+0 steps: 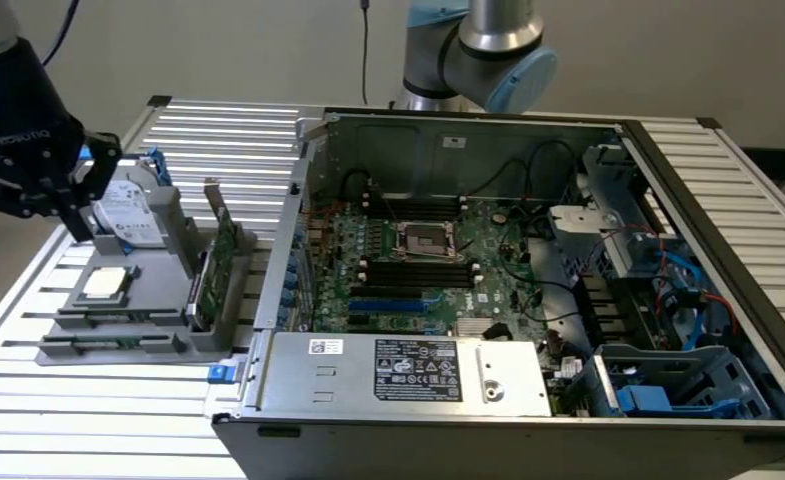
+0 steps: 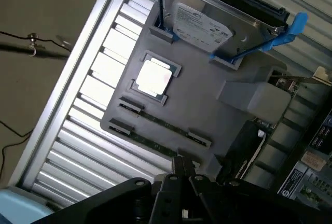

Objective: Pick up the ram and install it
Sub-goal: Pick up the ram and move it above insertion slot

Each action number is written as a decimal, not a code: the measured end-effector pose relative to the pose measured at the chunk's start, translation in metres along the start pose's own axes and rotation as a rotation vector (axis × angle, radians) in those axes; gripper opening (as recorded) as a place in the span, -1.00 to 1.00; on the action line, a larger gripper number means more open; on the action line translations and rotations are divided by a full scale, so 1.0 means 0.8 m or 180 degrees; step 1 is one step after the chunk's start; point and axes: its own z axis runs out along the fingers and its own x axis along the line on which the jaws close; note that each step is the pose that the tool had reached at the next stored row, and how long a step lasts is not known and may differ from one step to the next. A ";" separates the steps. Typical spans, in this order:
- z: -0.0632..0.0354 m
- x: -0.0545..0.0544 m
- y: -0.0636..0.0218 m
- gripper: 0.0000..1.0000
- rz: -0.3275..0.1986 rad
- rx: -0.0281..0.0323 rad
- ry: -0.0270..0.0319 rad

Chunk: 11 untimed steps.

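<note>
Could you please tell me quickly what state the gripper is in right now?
Gripper: it is closed and empty; it hangs above the tray.

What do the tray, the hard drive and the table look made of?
Tray: matte grey plastic, going by its dull, uniform, moulded look. Hard drive: bare silvery metal casing with a white paper label. Table: ribbed slats, probably aluminium, given the pale metallic sheen.
</note>
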 end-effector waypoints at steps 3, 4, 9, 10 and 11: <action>0.002 0.000 0.000 -0.79 -0.0177 0.0001 -0.0007; 0.003 0.000 0.000 -0.79 -0.0236 0.0001 -0.0010; 0.005 0.000 0.000 -0.79 -0.0522 0.0003 -0.0021; 0.005 0.000 0.000 -0.79 -0.0581 0.0004 -0.0024; 0.005 0.000 0.000 -0.79 -0.0638 0.0004 -0.0026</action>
